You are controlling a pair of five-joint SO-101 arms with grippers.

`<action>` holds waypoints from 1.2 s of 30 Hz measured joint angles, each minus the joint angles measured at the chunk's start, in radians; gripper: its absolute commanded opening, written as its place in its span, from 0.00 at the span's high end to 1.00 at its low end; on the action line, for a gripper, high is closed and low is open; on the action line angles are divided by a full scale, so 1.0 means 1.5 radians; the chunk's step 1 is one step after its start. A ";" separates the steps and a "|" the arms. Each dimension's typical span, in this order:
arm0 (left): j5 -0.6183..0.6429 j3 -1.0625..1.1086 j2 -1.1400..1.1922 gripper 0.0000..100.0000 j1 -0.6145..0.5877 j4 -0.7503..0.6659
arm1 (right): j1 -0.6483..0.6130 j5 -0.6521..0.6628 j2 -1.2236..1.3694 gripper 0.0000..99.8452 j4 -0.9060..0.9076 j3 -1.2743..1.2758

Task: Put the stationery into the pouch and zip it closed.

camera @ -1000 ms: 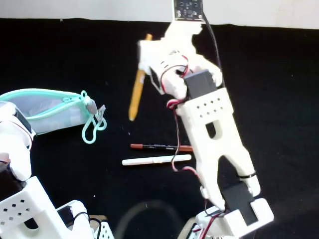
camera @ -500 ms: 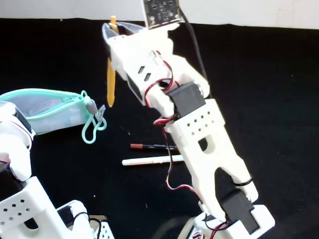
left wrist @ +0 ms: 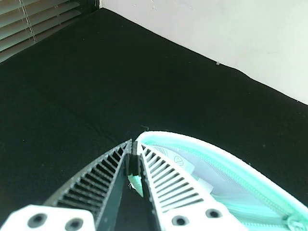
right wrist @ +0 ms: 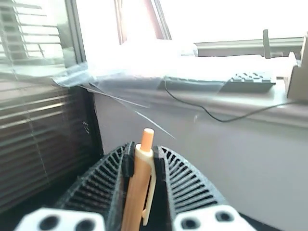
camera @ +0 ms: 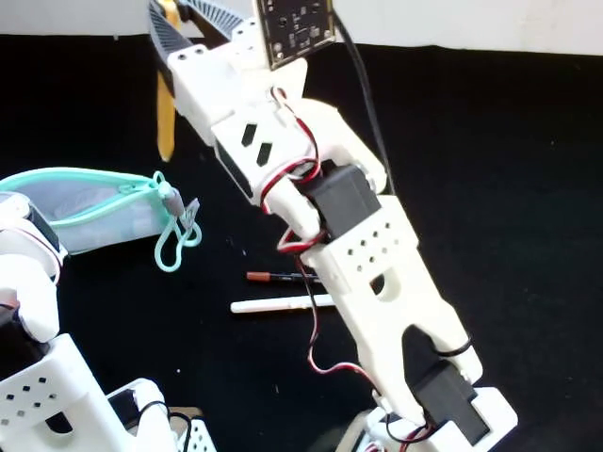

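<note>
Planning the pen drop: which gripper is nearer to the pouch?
Left. The left gripper is shut on the teal rim of the pouch. The right gripper holds an orange pen up off the table beyond the pouch's far side, apart from it.

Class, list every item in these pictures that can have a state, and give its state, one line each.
pouch: unzipped, open
orange pen: lifted, upright
brown pen: lying loose outside the pouch
white pen: lying loose outside the pouch
left gripper: fingers shut on the pouch rim
right gripper: fingers shut on the orange pen
</note>
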 measured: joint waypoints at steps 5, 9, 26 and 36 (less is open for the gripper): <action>0.000 0.000 0.000 0.99 0.000 0.000 | -0.036 0.000 0.000 0.99 0.000 -0.025; 0.000 0.000 0.000 0.99 0.000 0.000 | -0.062 0.000 0.000 0.99 0.000 -0.025; 0.000 0.000 0.000 0.99 0.000 0.000 | -0.105 0.001 0.108 0.99 -0.099 -0.030; 0.000 0.000 0.000 0.99 0.000 0.000 | -0.118 0.001 0.116 0.99 -0.101 -0.060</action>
